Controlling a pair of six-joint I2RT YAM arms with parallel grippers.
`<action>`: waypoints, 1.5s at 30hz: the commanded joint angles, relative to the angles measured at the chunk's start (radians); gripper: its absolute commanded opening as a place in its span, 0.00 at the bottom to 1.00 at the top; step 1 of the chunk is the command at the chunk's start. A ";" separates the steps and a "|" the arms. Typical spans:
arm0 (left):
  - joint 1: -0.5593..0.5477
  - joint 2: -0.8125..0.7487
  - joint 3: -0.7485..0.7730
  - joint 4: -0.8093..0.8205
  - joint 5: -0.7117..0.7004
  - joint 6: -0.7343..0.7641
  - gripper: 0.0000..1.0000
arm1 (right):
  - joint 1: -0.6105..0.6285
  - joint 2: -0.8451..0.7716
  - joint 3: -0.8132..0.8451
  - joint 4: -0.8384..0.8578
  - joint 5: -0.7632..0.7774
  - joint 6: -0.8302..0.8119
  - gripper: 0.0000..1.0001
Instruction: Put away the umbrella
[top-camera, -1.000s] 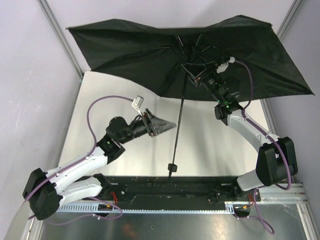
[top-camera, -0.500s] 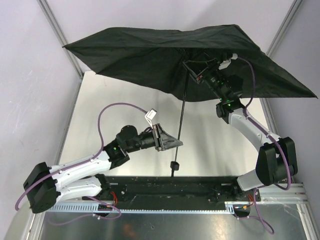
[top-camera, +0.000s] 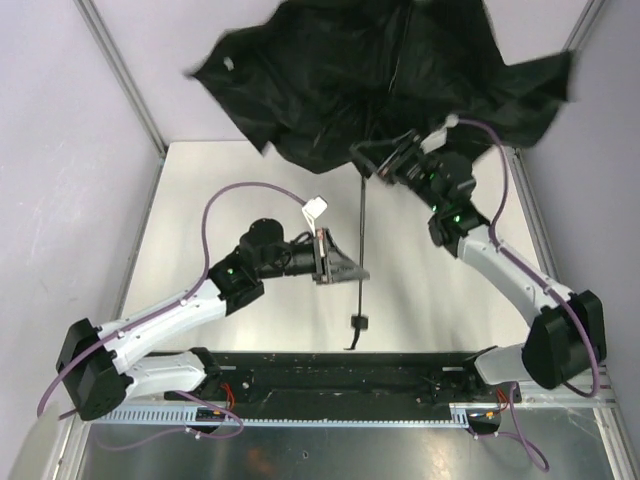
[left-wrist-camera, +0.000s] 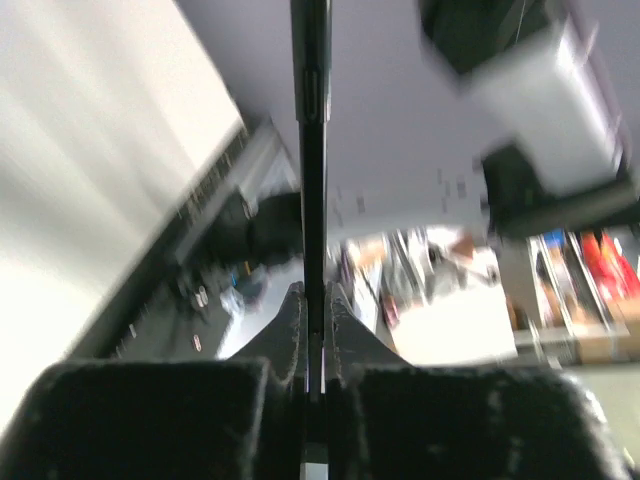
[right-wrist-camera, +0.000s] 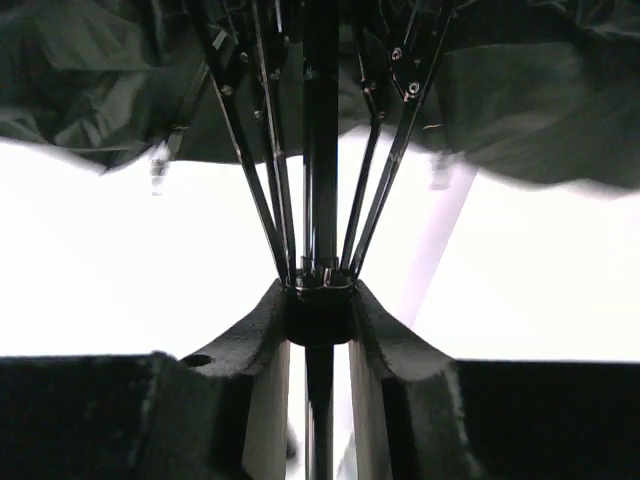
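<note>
The black umbrella's canopy (top-camera: 380, 70) hangs crumpled and half folded above the table's far end. In the right wrist view its fabric (right-wrist-camera: 520, 110) droops around thin ribs (right-wrist-camera: 262, 190). The thin shaft (top-camera: 360, 215) runs down to a small black handle (top-camera: 356, 322) near the front rail. My left gripper (top-camera: 352, 272) is shut on the lower shaft (left-wrist-camera: 312, 120), pinching it between the fingertips (left-wrist-camera: 313, 305). My right gripper (top-camera: 368, 165) is shut on the black sliding collar (right-wrist-camera: 320, 312) where the ribs meet the shaft.
The white tabletop (top-camera: 200, 220) lies below the umbrella. Metal frame posts stand at the far left (top-camera: 125, 80) and far right (top-camera: 585, 25). A black rail (top-camera: 340, 372) with the arm bases runs along the near edge.
My left gripper swung right and shut on the shaft. The canopy went from spread wide to crumpled and rose toward the far wall. The right arm reached farther left with the collar.
</note>
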 joint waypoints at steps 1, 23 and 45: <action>0.087 0.004 0.161 0.167 -0.250 0.057 0.00 | 0.187 -0.133 -0.159 -0.008 -0.222 -0.012 0.00; -0.010 -0.142 -0.183 0.172 -0.296 -0.006 0.79 | 0.111 -0.098 -0.206 0.368 -0.055 0.041 0.00; 0.027 0.014 0.059 0.055 -0.149 0.199 0.61 | 0.233 -0.252 -0.222 0.224 -0.035 -0.261 0.00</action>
